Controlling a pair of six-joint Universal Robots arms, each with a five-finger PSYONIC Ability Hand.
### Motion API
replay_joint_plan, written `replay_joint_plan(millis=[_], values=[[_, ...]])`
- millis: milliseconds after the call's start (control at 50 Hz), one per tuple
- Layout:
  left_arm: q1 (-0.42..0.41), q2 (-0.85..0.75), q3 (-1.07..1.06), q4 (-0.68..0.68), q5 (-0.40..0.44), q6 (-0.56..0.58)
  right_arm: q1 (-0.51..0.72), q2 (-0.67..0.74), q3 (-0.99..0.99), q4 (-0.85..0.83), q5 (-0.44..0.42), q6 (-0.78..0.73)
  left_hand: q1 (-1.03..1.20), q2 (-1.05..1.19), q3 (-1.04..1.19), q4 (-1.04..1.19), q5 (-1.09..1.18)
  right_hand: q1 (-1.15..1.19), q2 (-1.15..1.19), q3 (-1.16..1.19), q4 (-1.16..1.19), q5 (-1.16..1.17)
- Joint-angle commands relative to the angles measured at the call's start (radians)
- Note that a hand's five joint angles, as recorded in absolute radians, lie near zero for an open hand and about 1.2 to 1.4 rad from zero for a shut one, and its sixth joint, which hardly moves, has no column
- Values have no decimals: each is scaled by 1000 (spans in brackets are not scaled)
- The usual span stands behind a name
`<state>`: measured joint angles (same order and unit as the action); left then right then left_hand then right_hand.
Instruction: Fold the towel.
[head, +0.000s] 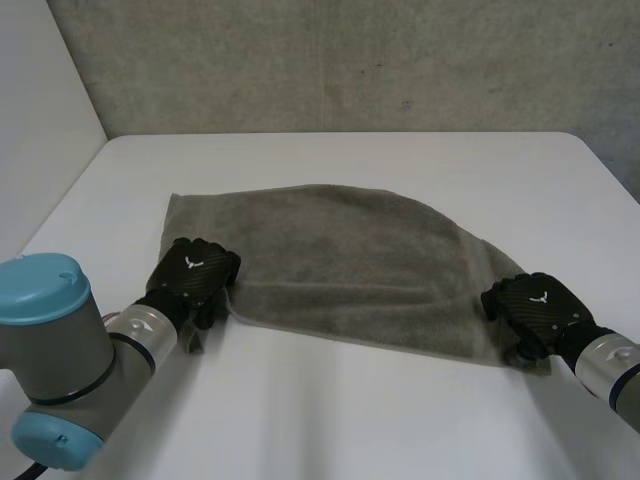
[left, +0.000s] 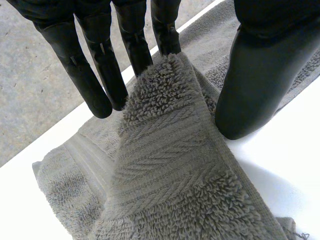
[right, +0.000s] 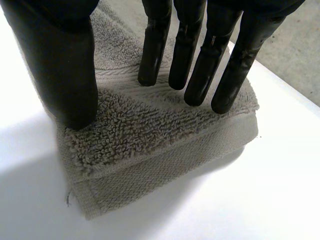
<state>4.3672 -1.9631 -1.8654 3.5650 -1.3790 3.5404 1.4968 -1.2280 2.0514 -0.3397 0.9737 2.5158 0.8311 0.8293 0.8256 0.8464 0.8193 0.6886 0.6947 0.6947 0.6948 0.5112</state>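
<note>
The towel (head: 350, 265) lay spread across the middle of the white table (head: 400, 410), doubled at its near right corner. Both near corners were taken so that, as I judged it, the near edge could be carried over to the far one. The left hand (head: 195, 268) sat at the near left corner, pinching a raised ridge of cloth between straight fingers (left: 167, 30) and thumb (left: 255, 80). The right hand (head: 535, 305) lay palm-down on the near right corner, fingers (right: 200, 65) and thumb (right: 65, 65) straight and spread, pressing on top without pinching.

White table (head: 350, 420), grey concrete wall (head: 350, 60)
</note>
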Motion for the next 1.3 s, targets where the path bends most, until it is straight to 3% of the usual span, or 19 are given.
replay_joint_plan(millis=[20, 320, 960, 1300], values=[[0, 0, 0, 0, 0, 0, 0, 4, -5, 25, 14, 6, -113, -111, -107, -128, -275, -192, -198, -198, -198, -189], [-6, 0, -1, -6, 0, -1, -13, -8, 12, 93, -4, 2, -113, -111, -107, -128, -275, -195, -202, -202, -202, -193], [-1, 0, -5, -8, 0, -1, 2, 44, -22, -15, 6, 5, -113, -111, -107, -128, -275, 107, 101, 101, 100, 110], [-1, 1, -5, -8, 0, -1, 6, 42, -39, -41, 42, 15, -113, -111, -107, -128, -275, 122, 115, 115, 115, 124]])
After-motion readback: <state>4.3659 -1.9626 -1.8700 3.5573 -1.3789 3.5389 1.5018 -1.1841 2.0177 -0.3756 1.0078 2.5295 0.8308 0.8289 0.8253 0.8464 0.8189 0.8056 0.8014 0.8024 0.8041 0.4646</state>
